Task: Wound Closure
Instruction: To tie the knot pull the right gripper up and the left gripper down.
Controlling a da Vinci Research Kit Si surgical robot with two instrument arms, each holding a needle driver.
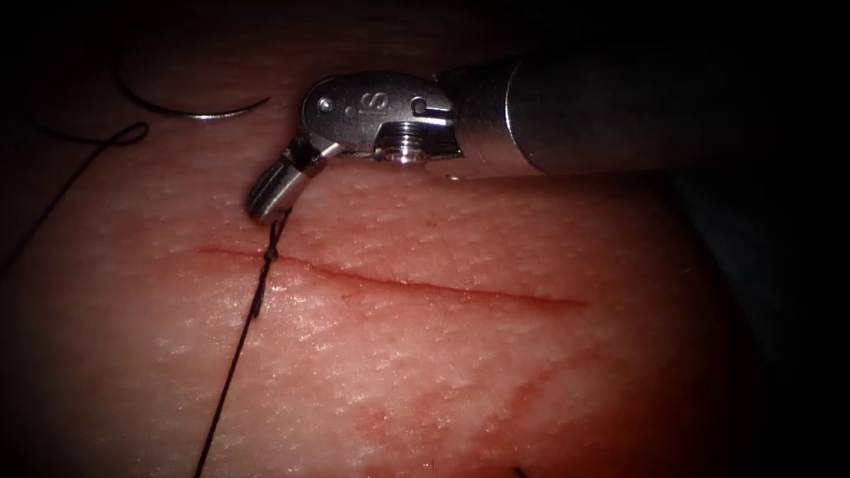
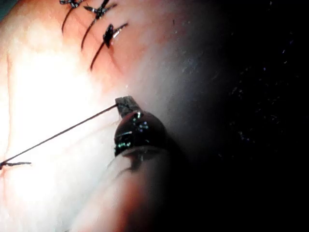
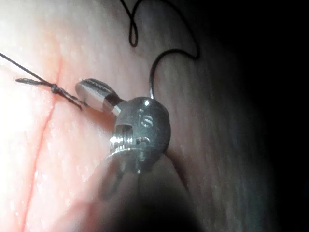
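Right tool: we see the right needle driver [image 1: 268,205] come in from the right and bend down to just above the cut; its jaws look clenched on a short thread tail [image 1: 279,232] that rises from the knot.
Left tool: in the left wrist view we see the left needle driver [image 2: 126,105] with its jaws pinched on the long strand [image 2: 67,131], which runs taut away from them.
Knot: we place the knot [image 1: 271,254] right on the cut [image 1: 425,288], near its left end, just beside the right tool's tip.
Long strand: from the knot the long strand [image 1: 232,372] goes straight down across the tissue [image 1: 460,372] and off the lower edge of the endoscope view.
Needle: we see the curved needle [image 1: 190,108] lying free on the tissue above the cut and to its left, held by neither tool and not in the tissue, well apart from the knot.
Slack: a loop of thread [image 1: 124,135] lies beside the needle.
Risk, tail: we judge the grip on the tail to be short, so it could slip out under pull.
Risk, tissue: we judge that a hard pull could make the thread cut into the edge of the cut.
Risk, needle: the loose needle could be dragged or snagged by its slack thread.
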